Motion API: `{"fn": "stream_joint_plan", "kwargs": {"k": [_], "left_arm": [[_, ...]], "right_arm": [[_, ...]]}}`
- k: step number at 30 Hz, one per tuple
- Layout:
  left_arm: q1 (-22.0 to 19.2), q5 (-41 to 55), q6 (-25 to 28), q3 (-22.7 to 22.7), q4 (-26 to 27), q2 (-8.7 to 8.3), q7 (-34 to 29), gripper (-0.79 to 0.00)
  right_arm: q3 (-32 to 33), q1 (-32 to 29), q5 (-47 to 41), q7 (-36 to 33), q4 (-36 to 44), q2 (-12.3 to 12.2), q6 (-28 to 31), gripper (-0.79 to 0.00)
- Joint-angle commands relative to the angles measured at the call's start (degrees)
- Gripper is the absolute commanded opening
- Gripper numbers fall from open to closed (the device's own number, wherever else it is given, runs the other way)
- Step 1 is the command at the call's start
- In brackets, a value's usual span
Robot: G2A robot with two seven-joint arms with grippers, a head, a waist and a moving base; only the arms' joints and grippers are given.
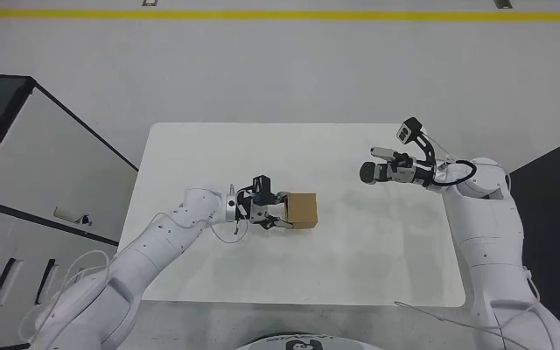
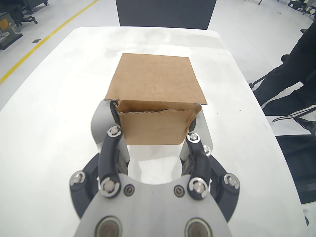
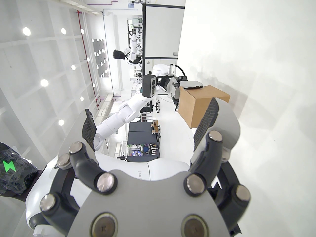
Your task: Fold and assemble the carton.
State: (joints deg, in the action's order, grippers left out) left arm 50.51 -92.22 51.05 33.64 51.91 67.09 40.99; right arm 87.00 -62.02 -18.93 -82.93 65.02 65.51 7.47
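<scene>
The underside of the single carton (image 2: 154, 87) is hidden, and its side walls partly cover the pads of the left gripper (image 2: 154, 124). Brown and box-shaped, with a ragged-edged near flap under the top panel, it sits mid-table (image 1: 394, 262) and the left gripper clamps that end. The right gripper (image 1: 367, 171) hangs spread wide, well apart.

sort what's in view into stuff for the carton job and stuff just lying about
For the job: carton; left gripper, fingers closed on its end; right gripper, open, apart from it; table.
Just about: black panel beyond the table; yellow floor line.
</scene>
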Motion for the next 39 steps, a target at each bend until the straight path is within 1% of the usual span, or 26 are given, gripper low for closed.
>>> {"fn": "stream_joint_plan", "kwargs": {"k": [1,10,17,18,20,22,23,25,32,39], "left_arm": [[-0.5,-0.3,-0.4,-0.8,-1.8,0.59,0.4,-0.785],[-2.4,-1.2,-1.2,-3.6,-8.3,3.03,3.5,-0.785],[-3.6,-1.8,-1.4,-5.0,-11.6,4.49,5.8,-0.785],[-3.7,-1.9,-1.4,-5.2,-12.1,4.65,6.1,-0.736],[-3.9,-2.0,-1.4,-5.5,-13.0,4.95,6.6,-0.566],[-4.0,-2.1,-1.4,-5.7,-13.7,5.23,7.1,-0.468],[-4.1,-2.1,-1.3,-5.8,-14.0,5.35,7.3,-0.394],[-4.1,-2.0,-1.3,-5.9,-14.8,5.55,7.8,0.0],[-4.2,-2.5,-1.3,-6.0,-16.2,5.61,10.2,0.0],[-4.2,-3.7,-1.6,-5.5,-16.1,4.66,13.0,0.0]], "right_arm": [[0.0,0.0,0.0,0.0,0.0,0.0,0.0,0.0],[0.0,0.0,0.0,0.0,0.0,0.0,0.0,0.0],[0.0,0.0,0.0,0.0,0.0,0.0,0.0,0.0],[0.0,0.0,0.0,0.0,0.0,0.0,0.0,0.0],[0.0,0.0,0.0,0.0,0.0,0.0,0.0,0.0],[0.0,0.0,0.0,0.0,0.0,0.0,0.0,0.0],[0.0,0.0,0.0,0.0,0.0,0.0,0.0,0.0],[0.0,0.0,0.0,0.0,0.0,0.0,0.0,0.0],[0.0,0.0,0.0,0.0,0.0,0.0,0.0,0.0],[0.0,0.0,0.0,0.0,0.0,0.0,0.0,0.0]]}}
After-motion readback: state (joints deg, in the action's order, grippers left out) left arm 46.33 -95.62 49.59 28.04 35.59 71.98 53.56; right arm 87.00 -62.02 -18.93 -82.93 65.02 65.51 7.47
